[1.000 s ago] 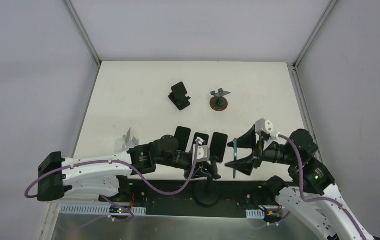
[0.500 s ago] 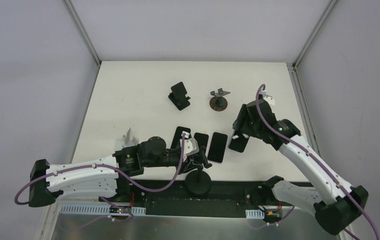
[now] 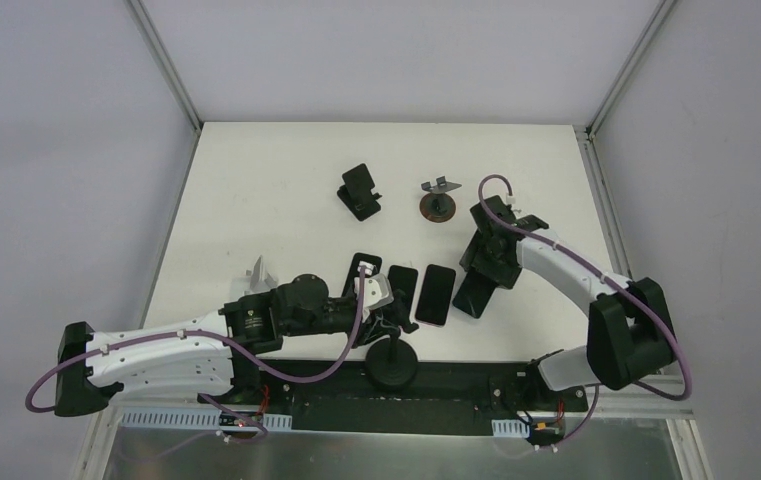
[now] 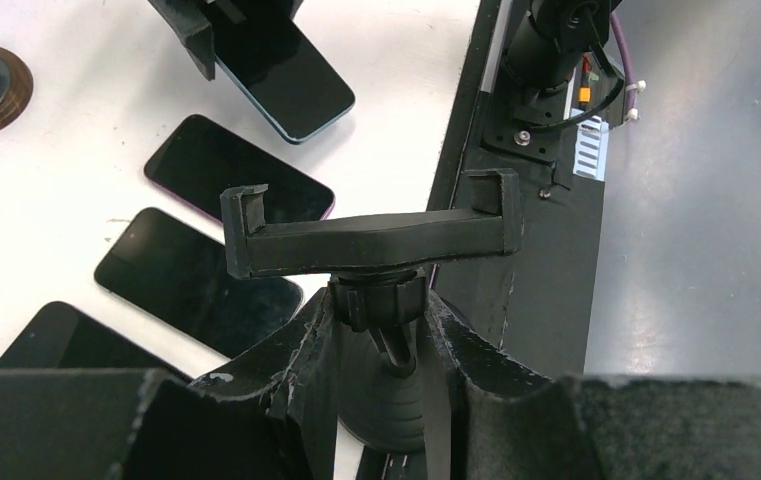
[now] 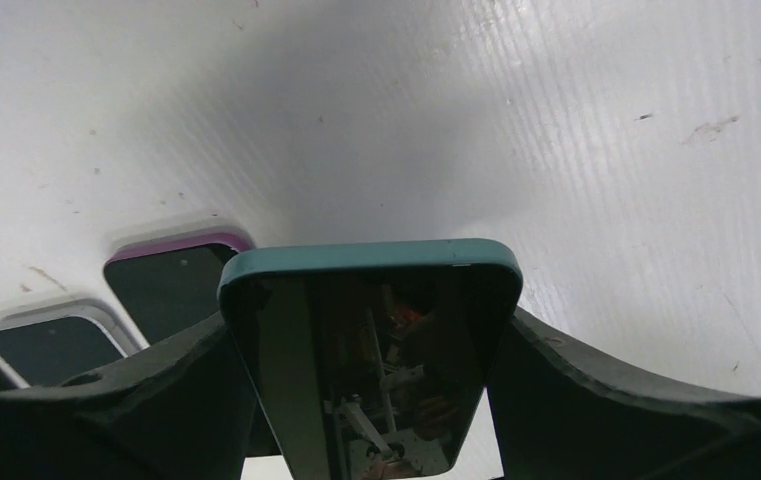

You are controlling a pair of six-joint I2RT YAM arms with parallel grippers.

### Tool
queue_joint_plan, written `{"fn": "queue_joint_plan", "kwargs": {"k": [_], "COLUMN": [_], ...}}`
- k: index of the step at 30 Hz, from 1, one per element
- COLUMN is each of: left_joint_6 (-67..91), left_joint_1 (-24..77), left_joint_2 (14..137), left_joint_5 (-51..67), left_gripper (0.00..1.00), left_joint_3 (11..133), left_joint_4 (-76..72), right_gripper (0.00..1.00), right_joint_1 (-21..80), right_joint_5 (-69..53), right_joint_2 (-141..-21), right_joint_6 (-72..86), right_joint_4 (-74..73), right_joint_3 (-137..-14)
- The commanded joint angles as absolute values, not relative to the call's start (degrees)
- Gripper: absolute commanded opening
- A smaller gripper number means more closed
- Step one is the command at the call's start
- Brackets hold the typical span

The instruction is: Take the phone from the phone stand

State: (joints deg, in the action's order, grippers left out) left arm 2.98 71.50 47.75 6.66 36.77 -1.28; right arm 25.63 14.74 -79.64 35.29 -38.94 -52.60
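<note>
Right hand (image 3: pixel 483 272) had carried the phone (image 5: pixel 371 350) away from the phone stand (image 4: pixel 371 235), clamped on it.
Dark glossy screen, teal rim, tilted over the worktop (image 3: pixel 256 200); left hand (image 4: pixel 376 375) gripped the stand's stem.

A white table (image 3: pixel 256 200) between plain grey walls (image 3: pixel 56 150).

left arm (image 3: pixel 161 345): raised, fingers (image 4: pixel 246 395) gripping | right arm (image 3: pixel 559 266): outstretched, fingers (image 5: pixel 596 400) gripping

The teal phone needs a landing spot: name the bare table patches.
Bare: white table right of the held teal-cased phone; also the far strip behind the black folding stand and the round brown-based stand. Crowded: the near-centre row of three dark phones.
</note>
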Motion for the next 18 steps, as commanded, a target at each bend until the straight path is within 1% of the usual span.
{"fn": "queue_joint_plan", "kwargs": {"k": [1,7,11,18], "left_joint_6": [3.6,3.4,2.8,2.2], "left_joint_1": [71.1,71.1,71.1,71.1], "left_joint_2": [45.9,46.2,46.8,47.1], "left_joint_5": [5.5,5.5,5.8,6.3], "left_gripper": [0.00,0.00,0.00,0.00], "left_joint_3": [38.2,38.5,39.1,39.8], "left_joint_4": [-4.9,-4.7,-4.5,-4.1], "right_gripper": [0.00,0.00,0.00,0.03], "right_joint_1": [25.6,26.1,28.9,31.8], "right_joint_5": [11.8,13.0,12.4,10.9], "right_joint_2": [-82.8,-83.7,-85.6,-88.8], "right_joint_6": [34.8,33.0,31.1,30.9], "right_joint_4": [-38.8,-41.3,-42.3,-41.2], "right_joint_3": [-53.2,-52.5,-53.1,-52.8]}}
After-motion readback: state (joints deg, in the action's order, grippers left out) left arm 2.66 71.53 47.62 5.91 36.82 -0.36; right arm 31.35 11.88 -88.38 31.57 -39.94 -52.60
